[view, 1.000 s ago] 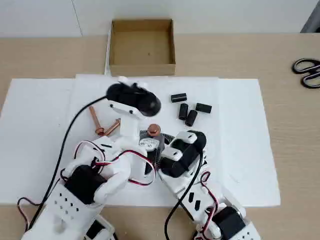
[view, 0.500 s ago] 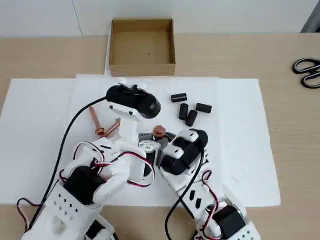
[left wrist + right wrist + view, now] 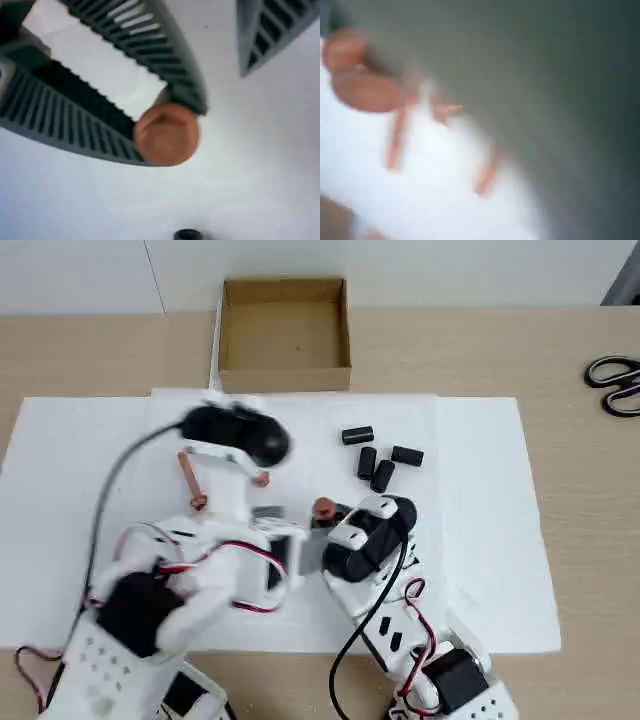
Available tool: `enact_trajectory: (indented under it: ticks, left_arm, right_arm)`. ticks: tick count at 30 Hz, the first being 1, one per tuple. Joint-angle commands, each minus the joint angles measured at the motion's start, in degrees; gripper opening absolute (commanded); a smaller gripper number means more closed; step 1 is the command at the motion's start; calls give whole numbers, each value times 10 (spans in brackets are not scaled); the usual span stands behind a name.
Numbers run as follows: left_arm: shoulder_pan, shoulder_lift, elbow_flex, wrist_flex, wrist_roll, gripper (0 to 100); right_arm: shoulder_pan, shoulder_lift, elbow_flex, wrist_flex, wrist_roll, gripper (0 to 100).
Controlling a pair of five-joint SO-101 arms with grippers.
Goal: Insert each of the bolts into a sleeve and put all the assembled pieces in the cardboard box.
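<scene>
Light wood desk (image 3: 500,350), smooth, with a white paper sheet (image 3: 480,540) laid over it. At 12 o'clock is a square brown cardboard box (image 3: 285,376), open-topped, its bare floor showing. Four short black cylindrical sleeves (image 3: 382,475) lie loose on the sheet at 2 o'clock from centre.

Right gripper (image 3: 330,520): ribbed grey jaws closed on a round-headed copper bolt (image 3: 323,507) near centre, head up. Left gripper (image 3: 285,537), at its 9 o'clock: jaws apart, holding nothing.

A loose copper bolt (image 3: 188,478) lies flat at 10 o'clock.

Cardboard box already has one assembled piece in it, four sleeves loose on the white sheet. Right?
No. High view shows the cardboard box empty; nothing is in it yet. The four sleeves do lie loose on the white sheet.
</scene>
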State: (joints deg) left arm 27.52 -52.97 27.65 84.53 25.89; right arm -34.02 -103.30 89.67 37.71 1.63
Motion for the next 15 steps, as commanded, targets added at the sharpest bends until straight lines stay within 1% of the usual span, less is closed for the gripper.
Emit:
enact_trajectory:
  ticks: [1, 5, 9, 12, 15]
  left_arm:
    - [-72, -11, -67, 71, -4, 363]
    - [-164, -11, -99, 135, -78, 363]
    - [-263, -11, -100, 149, -149, 361]
    - [-319, -11, -100, 149, -209, 361]
    - [-360, -12, -101, 150, -229, 361]
  right_arm:
    - [54, -6, 4, -15, 5, 4]
    - [127, -3, 4, -3, 5, 4]
    - [187, -3, -23, 58, 9, 4]
    - [202, -3, -75, 101, 9, 4]
    - [202, 11, -142, 109, 18, 4]
